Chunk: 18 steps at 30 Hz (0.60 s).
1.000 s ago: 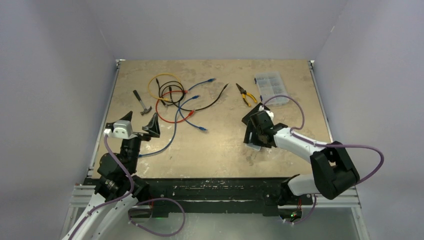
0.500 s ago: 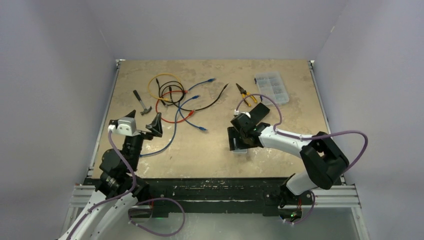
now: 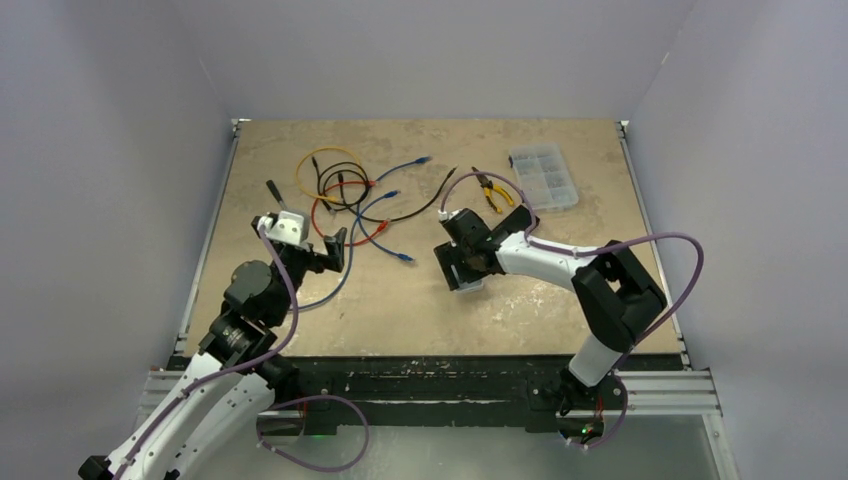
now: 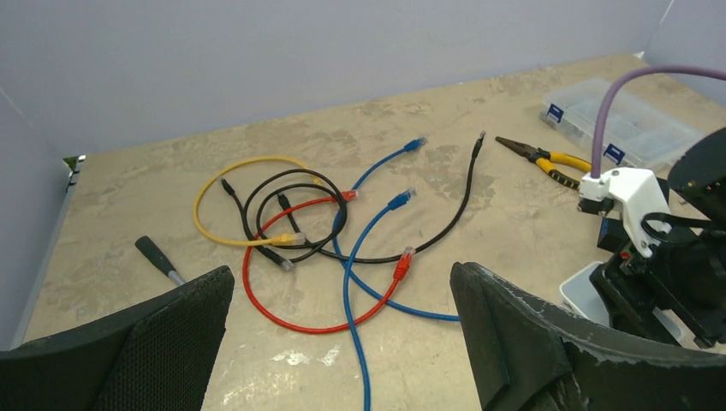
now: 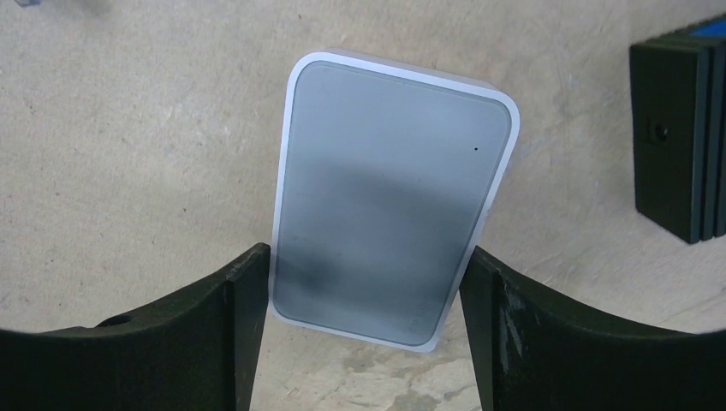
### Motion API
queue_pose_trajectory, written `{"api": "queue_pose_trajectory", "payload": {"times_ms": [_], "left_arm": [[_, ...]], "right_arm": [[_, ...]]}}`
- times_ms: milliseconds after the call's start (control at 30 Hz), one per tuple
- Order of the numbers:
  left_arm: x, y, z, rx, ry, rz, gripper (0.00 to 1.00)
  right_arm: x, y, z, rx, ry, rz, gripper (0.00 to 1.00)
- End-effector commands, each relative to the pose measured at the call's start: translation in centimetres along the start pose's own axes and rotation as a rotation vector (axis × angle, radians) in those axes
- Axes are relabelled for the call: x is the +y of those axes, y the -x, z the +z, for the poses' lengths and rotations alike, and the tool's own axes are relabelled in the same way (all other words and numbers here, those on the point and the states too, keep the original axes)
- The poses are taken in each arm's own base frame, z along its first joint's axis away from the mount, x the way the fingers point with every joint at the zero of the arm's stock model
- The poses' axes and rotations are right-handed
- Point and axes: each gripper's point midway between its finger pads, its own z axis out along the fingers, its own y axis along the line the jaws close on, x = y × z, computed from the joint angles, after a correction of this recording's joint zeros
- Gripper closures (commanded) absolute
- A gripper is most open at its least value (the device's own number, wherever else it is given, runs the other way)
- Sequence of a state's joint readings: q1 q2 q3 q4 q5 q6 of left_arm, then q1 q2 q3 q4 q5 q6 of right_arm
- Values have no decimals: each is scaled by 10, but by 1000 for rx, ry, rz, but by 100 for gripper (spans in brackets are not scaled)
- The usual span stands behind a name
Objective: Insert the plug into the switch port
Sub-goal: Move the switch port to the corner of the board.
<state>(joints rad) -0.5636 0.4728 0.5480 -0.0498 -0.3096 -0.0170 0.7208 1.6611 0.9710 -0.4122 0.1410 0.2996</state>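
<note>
The switch (image 5: 389, 214), a flat white box with a grey face, lies on the table between the fingers of my right gripper (image 5: 364, 257), which press on its two long sides. From above, only a white corner of the switch (image 3: 465, 284) shows under the right gripper (image 3: 462, 265); its ports are hidden. Several network cables lie tangled to the left, with a red plug (image 4: 402, 264) and a blue plug (image 4: 401, 199) nearest. My left gripper (image 4: 341, 278) hovers open over the blue cable, holding nothing. It sits left of the switch (image 4: 582, 287).
Yellow-handled pliers (image 3: 490, 190) and a clear compartment box (image 3: 543, 178) lie at the back right. A hammer (image 3: 275, 190) lies at the back left of the cables. A black layered block (image 5: 681, 137) stands past the switch in the right wrist view.
My right gripper has slid left and a little farther back, taking the switch with it. My left arm has reached right, toward the cable tangle.
</note>
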Motion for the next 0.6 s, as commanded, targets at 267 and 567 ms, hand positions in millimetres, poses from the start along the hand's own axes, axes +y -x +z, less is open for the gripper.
{"api": "queue_pose_trajectory", "payload": {"times_ms": [267,567], "left_arm": [[-8,13,0,-21,-48,-5,1],[-13,21,-4,-39,-80,-9,1]], "right_arm": [[-43,35,5,-47,-23,-51,54],[-42,41,5,-60,-15,-56,38]]}}
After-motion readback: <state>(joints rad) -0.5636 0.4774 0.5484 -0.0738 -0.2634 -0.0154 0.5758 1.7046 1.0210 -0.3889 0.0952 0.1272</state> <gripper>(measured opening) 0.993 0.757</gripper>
